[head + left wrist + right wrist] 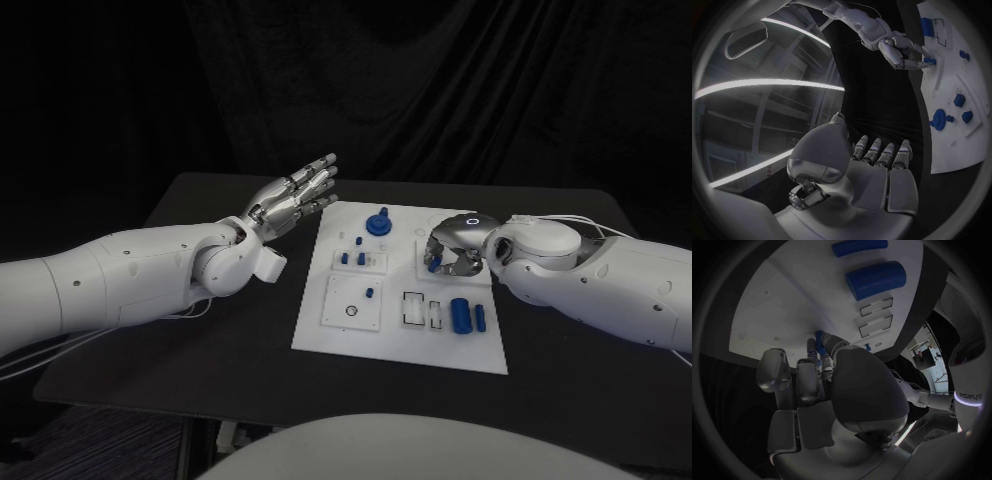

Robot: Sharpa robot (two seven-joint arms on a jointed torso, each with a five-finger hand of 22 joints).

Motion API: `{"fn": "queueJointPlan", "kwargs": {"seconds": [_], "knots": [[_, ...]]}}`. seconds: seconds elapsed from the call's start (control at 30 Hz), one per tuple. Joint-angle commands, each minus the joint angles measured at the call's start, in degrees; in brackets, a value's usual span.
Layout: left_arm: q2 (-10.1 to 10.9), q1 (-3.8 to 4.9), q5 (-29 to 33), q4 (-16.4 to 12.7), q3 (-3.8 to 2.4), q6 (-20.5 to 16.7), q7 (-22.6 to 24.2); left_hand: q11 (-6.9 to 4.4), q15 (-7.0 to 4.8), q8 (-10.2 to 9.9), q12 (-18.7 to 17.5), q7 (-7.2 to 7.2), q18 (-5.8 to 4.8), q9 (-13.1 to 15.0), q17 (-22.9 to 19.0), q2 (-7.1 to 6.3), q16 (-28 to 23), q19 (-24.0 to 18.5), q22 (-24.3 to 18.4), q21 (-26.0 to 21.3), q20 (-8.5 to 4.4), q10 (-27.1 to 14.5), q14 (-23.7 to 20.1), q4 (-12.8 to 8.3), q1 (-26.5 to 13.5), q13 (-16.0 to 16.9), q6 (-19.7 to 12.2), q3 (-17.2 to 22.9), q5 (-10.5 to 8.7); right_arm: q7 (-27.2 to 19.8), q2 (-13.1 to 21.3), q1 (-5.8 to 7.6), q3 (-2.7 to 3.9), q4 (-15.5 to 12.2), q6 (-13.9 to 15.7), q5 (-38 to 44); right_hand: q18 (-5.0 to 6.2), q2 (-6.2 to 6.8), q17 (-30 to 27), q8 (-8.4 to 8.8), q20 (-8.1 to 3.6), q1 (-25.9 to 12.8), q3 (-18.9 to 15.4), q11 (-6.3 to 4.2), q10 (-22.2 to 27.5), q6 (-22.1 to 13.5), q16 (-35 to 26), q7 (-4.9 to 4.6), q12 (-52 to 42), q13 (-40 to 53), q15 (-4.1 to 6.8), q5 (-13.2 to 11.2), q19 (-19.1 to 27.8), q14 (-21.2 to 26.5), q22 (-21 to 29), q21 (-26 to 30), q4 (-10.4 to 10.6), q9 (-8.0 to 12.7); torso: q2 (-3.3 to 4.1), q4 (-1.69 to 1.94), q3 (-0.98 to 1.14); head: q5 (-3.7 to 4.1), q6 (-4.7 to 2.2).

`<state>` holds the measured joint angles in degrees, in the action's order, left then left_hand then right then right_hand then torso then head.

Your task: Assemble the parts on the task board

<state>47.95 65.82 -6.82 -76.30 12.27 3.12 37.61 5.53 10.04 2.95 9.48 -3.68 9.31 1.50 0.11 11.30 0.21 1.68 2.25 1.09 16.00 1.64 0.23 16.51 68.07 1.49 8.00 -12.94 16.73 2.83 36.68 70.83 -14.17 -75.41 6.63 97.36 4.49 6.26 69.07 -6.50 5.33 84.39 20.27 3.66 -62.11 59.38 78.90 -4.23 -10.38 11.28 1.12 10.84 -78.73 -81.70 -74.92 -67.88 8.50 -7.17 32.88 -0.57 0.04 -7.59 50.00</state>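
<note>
Closest in on the head view, the white task board (pixel 407 345) lies mid-table, with two blue cylinders (pixel 460 314) lying on its near right part and a blue knob (pixel 379 222) standing at the far edge. Left hand (pixel 293 197) hangs just off the board's left edge, fingers straight, slightly spread, holding nothing. Right hand (pixel 459 243) is curled down over the board's right side, fingertips closed around a small blue part (pixel 434 263). Over to the left wrist view: that hand's fingers (pixel 879 151) stretch out empty beside the board. Right wrist view now: fingertips (pixel 820 360) pinch the blue piece, held above the board's surface.
</note>
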Motion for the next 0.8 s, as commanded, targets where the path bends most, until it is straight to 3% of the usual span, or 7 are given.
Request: {"fn": "queueJointPlan", "kwargs": {"seconds": [0.03, 0.13, 0.23, 0.6, 0.8], "knots": [[-0.1, -0.15, 0.0, 0.0, -0.05, 1.1, 0.5, 0.16, 0.48, -0.2, 0.0, 0.43, 0.8, -0.1, 0.0, 0.2, 0.0, 0.2, 0.1, 0.4, 0.43, -0.4, 0.0, 0.0, 0.2, -0.1, -0.1, -0.4, 0.19, 0.8, 0.1, -0.15, 0.05, -0.1, 2.1, 0.2, 0.05, -0.23, 0.1, -0.42, -0.28, 0.6, 0.4, -0.21, -0.9, 0.8, -0.1, -0.03, -0.4, -0.1, 0.3, 0.1, 0.1, 0.1, -9.2, -0.2, -0.1, -0.3, 0.01, 0.02, -0.02, -0.04, 0.0], [-0.1, -0.19, 0.0, 0.0, -0.05, 1.3, 0.4, 0.16, 0.52, -0.2, 0.0, 0.43, 0.79, -0.1, 0.0, 0.22, 0.0, 0.2, 0.1, 0.4, 0.44, -0.4, 0.0, -0.1, 0.4, -0.1, -0.2, -0.3, 0.31, 0.0, 0.2, -0.16, 0.05, -0.2, 4.2, 0.2, 0.09, -0.83, 0.0, -1.48, -0.79, 0.7, 0.7, -1.28, -2.5, 2.9, -0.2, -0.3, -0.6, -0.1, 0.98, 0.1, 0.1, 0.1, -9.2, -0.2, -1.0, -1.3, 0.03, 0.03, -0.02, 0.02, 0.0], [-0.1, -0.21, 0.0, 0.0, -0.05, 1.4, 0.3, 0.16, 0.53, -0.3, 0.0, 0.44, 0.79, -0.1, 0.0, 0.21, 0.0, 0.2, 0.1, 0.4, 0.45, -0.4, 0.0, -0.2, 0.6, -0.1, -0.2, -0.3, 0.34, -0.4, 0.3, -0.16, 0.05, -0.5, 5.6, 0.2, 0.04, -1.01, 0.1, -2.14, -1.13, 0.5, 0.6, -1.59, -3.5, 4.2, -0.2, -0.26, -0.7, -0.2, 1.28, 0.0, 0.1, 0.0, -9.2, -0.4, -1.4, -2.0, 0.02, 0.03, -0.04, -0.08, 0.0], [0.0, -0.28, 0.0, 0.0, -0.05, 1.4, 0.1, 0.19, 0.59, -0.2, 0.0, 0.51, 0.78, -0.1, 0.0, 0.22, 0.0, 0.2, 0.2, 0.4, 0.47, -0.5, 0.1, -0.3, 1.1, -0.1, -0.2, -0.3, 0.3, -0.1, 2.4, -0.06, 0.08, -3.2, 9.6, 0.2, -0.02, -0.88, 0.0, -2.7, -1.42, -0.1, 0.2, -1.65, -5.0, 5.2, -0.2, -0.36, -0.7, -0.3, 1.46, 0.0, -0.1, -0.1, -9.2, -0.6, -1.9, -3.0, 0.01, 0.02, 0.01, -0.39, 0.0], [0.1, -0.3, 0.0, 0.0, -0.05, 1.4, 0.0, 0.19, 0.62, -0.2, 0.0, 0.54, 0.77, -0.1, 0.0, 0.14, 0.0, 0.3, 0.2, 0.5, 0.49, -0.5, 0.1, -0.4, 1.5, -0.1, -0.2, -0.3, 0.32, 1.0, 4.4, 1.51, 0.13, -6.5, 10.3, 0.2, 0.03, -0.82, -0.3, -2.7, -1.42, -0.2, 0.1, -1.6, -5.1, 5.2, -0.4, -0.4, -0.6, -0.4, 1.45, 0.0, 0.1, 0.0, -9.2, -0.3, -1.9, -3.0, 0.01, -0.03, 0.01, -0.4, 0.0]]}}
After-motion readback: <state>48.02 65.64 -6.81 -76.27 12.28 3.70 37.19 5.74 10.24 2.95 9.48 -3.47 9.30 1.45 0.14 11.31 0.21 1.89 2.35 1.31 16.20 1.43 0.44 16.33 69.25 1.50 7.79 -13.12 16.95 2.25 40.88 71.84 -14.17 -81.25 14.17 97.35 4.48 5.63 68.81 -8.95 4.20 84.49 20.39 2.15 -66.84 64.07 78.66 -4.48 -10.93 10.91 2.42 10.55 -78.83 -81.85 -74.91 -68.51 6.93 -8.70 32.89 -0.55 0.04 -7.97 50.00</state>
